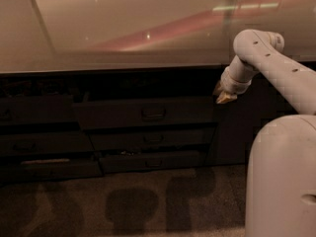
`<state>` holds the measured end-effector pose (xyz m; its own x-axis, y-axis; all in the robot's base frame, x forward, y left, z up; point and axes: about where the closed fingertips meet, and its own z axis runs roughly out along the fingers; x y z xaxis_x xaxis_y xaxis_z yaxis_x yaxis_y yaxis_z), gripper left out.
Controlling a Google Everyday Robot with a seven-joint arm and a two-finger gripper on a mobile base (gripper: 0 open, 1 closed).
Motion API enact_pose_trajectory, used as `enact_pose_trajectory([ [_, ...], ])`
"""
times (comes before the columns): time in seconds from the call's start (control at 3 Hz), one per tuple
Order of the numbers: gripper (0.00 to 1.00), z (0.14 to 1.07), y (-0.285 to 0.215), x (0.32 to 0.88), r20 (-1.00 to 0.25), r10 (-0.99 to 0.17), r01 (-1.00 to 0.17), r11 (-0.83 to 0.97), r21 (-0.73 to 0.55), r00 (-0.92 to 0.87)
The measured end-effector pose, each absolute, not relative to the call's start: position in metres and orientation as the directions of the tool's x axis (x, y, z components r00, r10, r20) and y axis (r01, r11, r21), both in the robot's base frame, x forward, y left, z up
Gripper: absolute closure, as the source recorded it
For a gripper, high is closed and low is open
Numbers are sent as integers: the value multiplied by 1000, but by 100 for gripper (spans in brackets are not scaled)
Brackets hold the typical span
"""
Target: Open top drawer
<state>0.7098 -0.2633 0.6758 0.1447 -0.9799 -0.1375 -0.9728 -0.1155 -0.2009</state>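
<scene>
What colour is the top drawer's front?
The top drawer front is dark grey, almost black, in the camera view; the gripper hangs beside its right end.

End effector (222, 95) just right of top drawer (113, 115), below countertop (123, 33); lower drawers (153, 138) stacked beneath.

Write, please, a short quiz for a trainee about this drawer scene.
1. True or false: the gripper is at the loop handle of the top drawer.
2. Which part of the top drawer is the gripper near? A) left end B) right end C) bottom edge
3. How many drawer fronts lie under the top drawer in its column?
Key: 1 false; 2 B; 3 two.
</scene>
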Motion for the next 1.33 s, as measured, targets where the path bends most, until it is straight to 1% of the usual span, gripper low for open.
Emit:
enact_pose_trajectory([
  [1.0, 100, 678, -264, 699, -142, -977, -969, -130, -210, 162],
  [1.33, 100, 671, -264, 687, -147, -974, -968, -140, -210, 173],
])
